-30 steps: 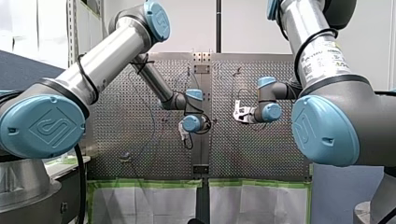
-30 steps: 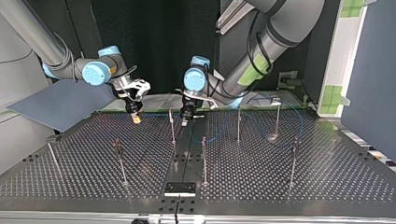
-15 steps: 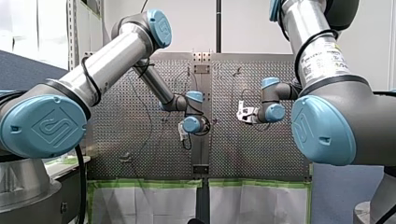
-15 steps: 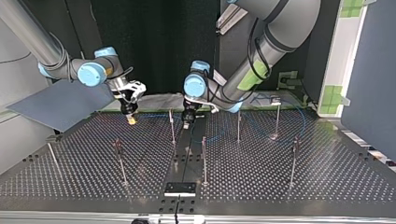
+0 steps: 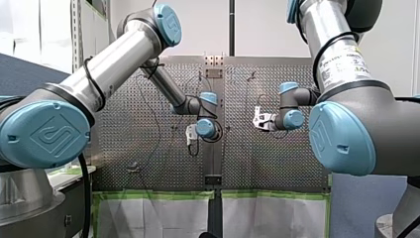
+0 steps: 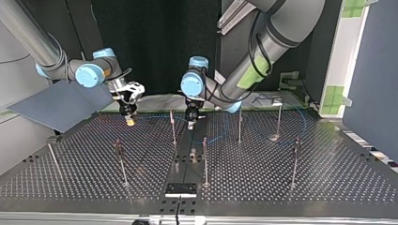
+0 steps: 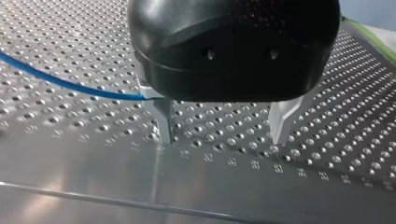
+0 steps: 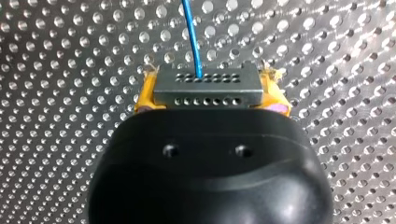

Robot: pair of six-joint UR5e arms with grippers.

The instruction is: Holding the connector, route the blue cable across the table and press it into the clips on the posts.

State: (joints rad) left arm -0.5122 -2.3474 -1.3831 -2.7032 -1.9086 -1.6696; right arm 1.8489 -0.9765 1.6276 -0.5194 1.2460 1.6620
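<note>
In the right wrist view my right gripper is shut on the grey connector, clamped between its yellow pads. The blue cable leaves the connector ahead of it. In the top view my right gripper hangs low over the table's far left. My left gripper stands open just above the perforated table, with nothing between its metal fingers. The blue cable goes out of sight at the outside of one finger. In the top view my left gripper is between two posts, and the cable trails to the right.
Several thin posts with clips stand across the table, one at the near left and one at the near right. A black plate sits at the top view's front edge. A grey panel leans at the left.
My left gripper has gone from shut to open and no longer grips the cable. My right gripper has carried the connector a little further toward the top view's left.
</note>
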